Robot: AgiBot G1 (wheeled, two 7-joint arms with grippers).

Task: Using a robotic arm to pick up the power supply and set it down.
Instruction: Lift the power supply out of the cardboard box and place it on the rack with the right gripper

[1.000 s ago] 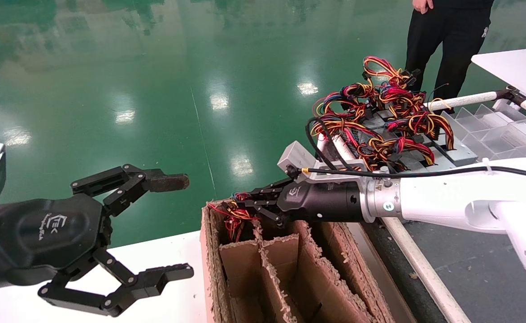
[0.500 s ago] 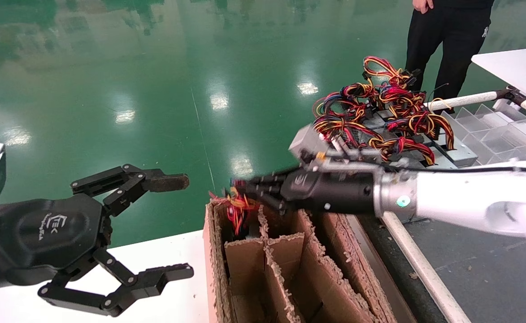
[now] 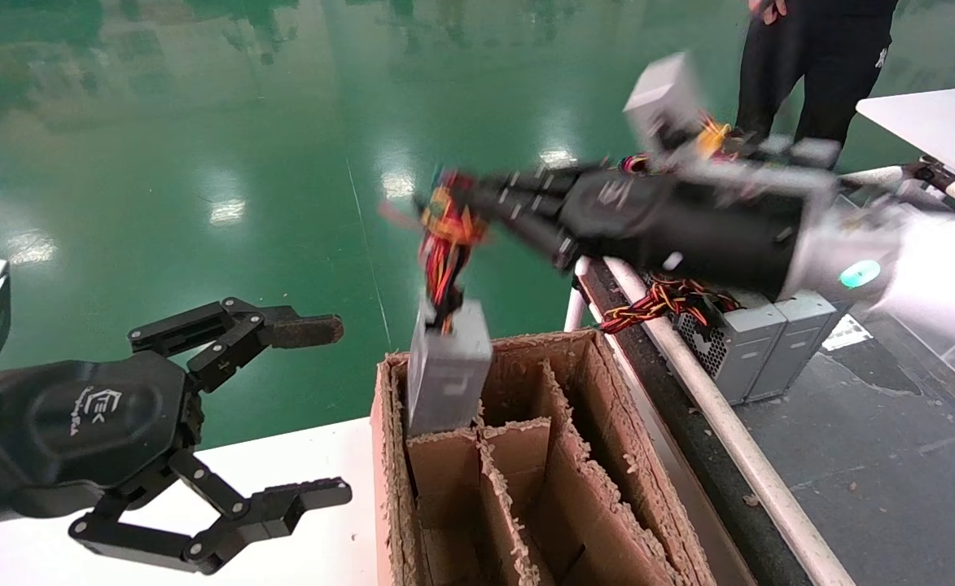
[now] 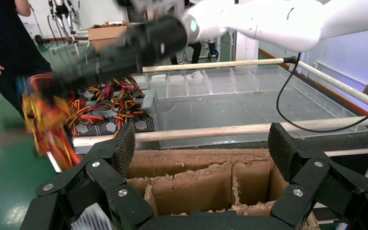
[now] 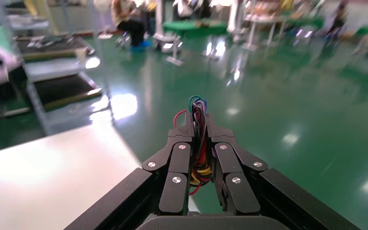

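This looks like a factory or robot workshop floor. A glossy green epoxy floor (image 3: 282,122) mirrors the ceiling lights. Grey power supply units (image 3: 758,342) with coloured wires sit in a railed bin beside a clear divided tray (image 4: 211,84) and a worn cardboard crate (image 3: 526,464). Farther off, blurred, stand what may be workbenches (image 5: 52,62), with other people among them.

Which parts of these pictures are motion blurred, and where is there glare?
Head view: the right gripper and its arm smear with motion, the hanging power supply is softer, the left gripper is crisp, and lamp glare spots the green floor. Left wrist view: the wire bundle is streaked. Right wrist view: the fingers are sharp, the background blurred.
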